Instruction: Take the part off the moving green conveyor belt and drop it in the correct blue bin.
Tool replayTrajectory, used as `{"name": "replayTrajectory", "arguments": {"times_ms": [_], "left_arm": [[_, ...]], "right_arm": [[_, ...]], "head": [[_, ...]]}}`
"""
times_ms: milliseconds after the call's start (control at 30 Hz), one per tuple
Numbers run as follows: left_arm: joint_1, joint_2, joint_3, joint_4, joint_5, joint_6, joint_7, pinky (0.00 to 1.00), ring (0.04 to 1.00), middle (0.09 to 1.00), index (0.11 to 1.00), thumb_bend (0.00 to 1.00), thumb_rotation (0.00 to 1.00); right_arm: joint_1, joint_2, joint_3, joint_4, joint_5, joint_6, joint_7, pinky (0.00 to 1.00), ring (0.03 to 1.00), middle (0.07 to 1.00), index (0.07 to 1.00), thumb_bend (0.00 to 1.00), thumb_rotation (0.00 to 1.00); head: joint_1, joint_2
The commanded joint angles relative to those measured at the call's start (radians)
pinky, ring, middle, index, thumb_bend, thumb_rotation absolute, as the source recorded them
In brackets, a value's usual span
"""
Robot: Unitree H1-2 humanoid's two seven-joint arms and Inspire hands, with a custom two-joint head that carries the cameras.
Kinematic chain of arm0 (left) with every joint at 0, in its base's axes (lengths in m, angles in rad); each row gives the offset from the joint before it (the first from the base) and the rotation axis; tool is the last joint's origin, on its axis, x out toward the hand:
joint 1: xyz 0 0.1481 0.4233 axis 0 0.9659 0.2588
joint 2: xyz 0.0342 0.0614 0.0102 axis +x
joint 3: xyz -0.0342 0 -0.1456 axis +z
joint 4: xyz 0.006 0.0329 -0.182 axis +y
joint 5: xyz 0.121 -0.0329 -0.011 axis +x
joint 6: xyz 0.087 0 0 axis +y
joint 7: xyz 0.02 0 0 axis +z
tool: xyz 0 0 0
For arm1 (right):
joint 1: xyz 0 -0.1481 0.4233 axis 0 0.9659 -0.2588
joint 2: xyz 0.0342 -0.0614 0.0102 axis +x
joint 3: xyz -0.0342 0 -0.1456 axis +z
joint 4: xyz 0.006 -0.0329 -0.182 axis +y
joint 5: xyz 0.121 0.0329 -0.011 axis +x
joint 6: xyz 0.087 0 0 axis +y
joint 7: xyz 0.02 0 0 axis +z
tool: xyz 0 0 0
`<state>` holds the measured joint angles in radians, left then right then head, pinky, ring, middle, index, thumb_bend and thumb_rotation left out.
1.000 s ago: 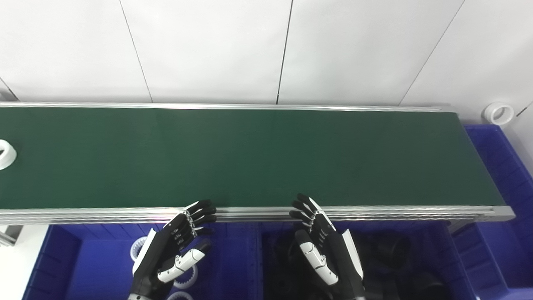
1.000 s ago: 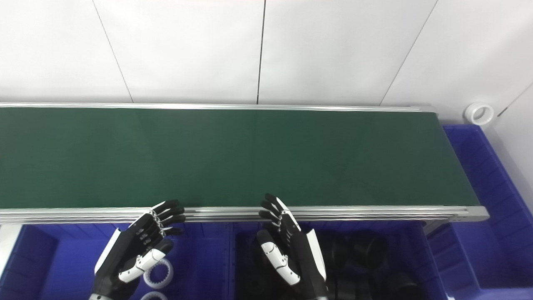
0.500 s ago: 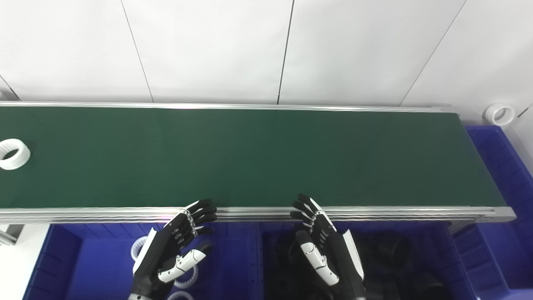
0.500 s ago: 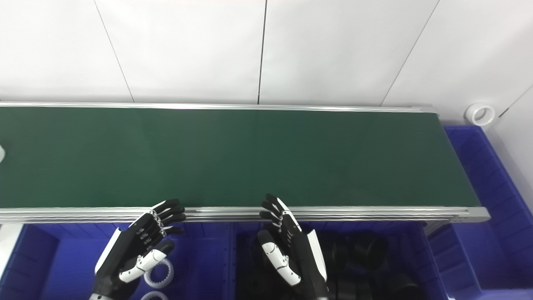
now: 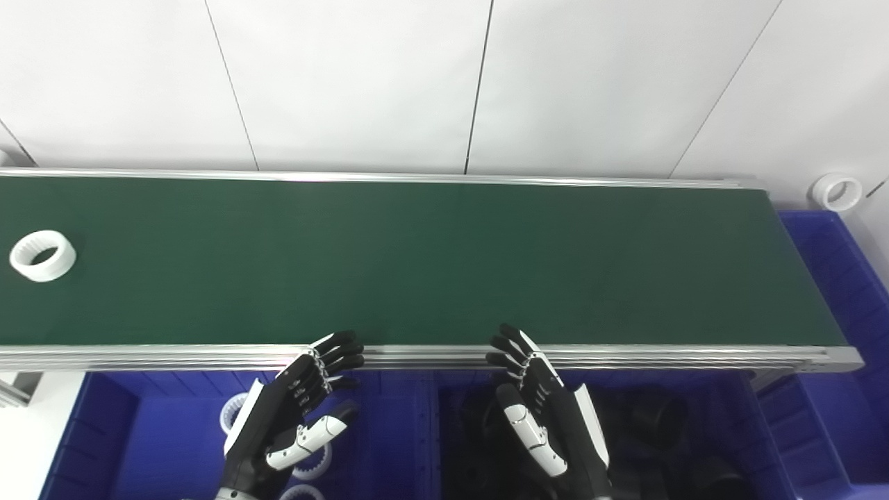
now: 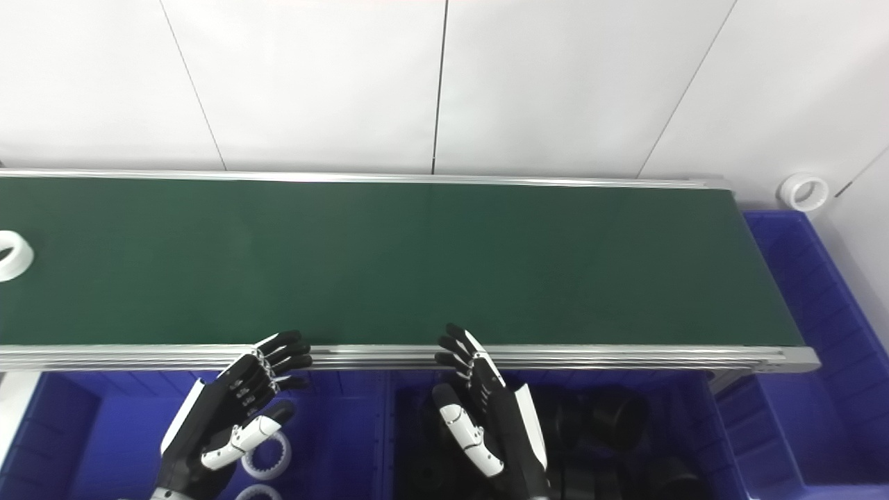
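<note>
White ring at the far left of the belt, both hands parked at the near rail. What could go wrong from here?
1. The white ring lies far from the open left hand; a late reach could miss it.
2. Bin mix-up: the left bin holds white rings, the bin under the right hand holds black parts.
3. The end bin sits past the belt's right end; a missed ring probably drops there.

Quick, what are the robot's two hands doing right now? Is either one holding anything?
Left hand: open, holding nothing, above the blue bin.
Right hand: open, holding nothing, by the belt's near edge.
</note>
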<state>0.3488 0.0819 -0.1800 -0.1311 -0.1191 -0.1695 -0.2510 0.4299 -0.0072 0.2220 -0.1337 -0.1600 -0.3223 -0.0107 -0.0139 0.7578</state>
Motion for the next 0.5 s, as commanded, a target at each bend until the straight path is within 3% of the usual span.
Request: {"name": "replayTrajectory", "arguments": {"times_ms": [0, 100, 133, 167, 200, 333, 467], "left_arm": [[-0.003, -0.006, -0.004, -0.009, -0.007, -0.040, -0.004, 0.69, 0.781, 0.799, 0.811, 0.72, 0.41], [0.001, -0.012, -0.011, 0.002, 0.008, -0.054, 0.000, 0.69, 0.777, 0.797, 0.806, 0.73, 0.40], [0.003, -0.015, -0.015, 0.010, 0.013, -0.060, 0.002, 0.69, 0.775, 0.796, 0.804, 0.73, 0.40], [0.005, -0.018, -0.018, 0.015, 0.017, -0.064, 0.003, 0.69, 0.772, 0.794, 0.801, 0.75, 0.40], [0.007, -0.022, -0.022, 0.023, 0.022, -0.068, 0.006, 0.69, 0.770, 0.794, 0.799, 0.76, 0.40], [0.007, -0.034, -0.030, 0.048, 0.043, -0.091, 0.011, 0.68, 0.760, 0.782, 0.783, 0.81, 0.39], [0.003, -0.038, -0.028, 0.060, 0.059, -0.108, 0.017, 0.67, 0.747, 0.776, 0.775, 0.82, 0.34]], "right_arm": [[0.003, 0.001, -0.003, -0.010, 0.008, -0.029, 0.003, 0.72, 0.810, 0.853, 0.901, 0.48, 0.73], [0.005, -0.008, -0.007, 0.002, 0.015, -0.046, 0.005, 0.72, 0.811, 0.854, 0.904, 0.47, 0.73], [0.005, -0.016, -0.009, 0.010, 0.015, -0.057, 0.007, 0.72, 0.812, 0.855, 0.906, 0.46, 0.74], [0.005, -0.021, -0.011, 0.016, 0.016, -0.064, 0.008, 0.72, 0.816, 0.859, 0.913, 0.45, 0.76], [0.004, -0.029, -0.012, 0.028, 0.023, -0.079, 0.010, 0.72, 0.818, 0.862, 0.917, 0.44, 0.77], [-0.004, -0.046, -0.017, 0.077, 0.049, -0.121, 0.012, 0.75, 0.835, 0.877, 0.931, 0.43, 0.82], [-0.014, -0.050, -0.015, 0.109, 0.068, -0.137, 0.017, 0.79, 0.857, 0.902, 0.957, 0.37, 0.84]], "head": [[0.040, -0.019], [0.105, -0.051], [0.177, -0.091], [0.177, -0.091], [0.229, -0.127], [0.292, -0.194], [0.300, -0.232]]}}
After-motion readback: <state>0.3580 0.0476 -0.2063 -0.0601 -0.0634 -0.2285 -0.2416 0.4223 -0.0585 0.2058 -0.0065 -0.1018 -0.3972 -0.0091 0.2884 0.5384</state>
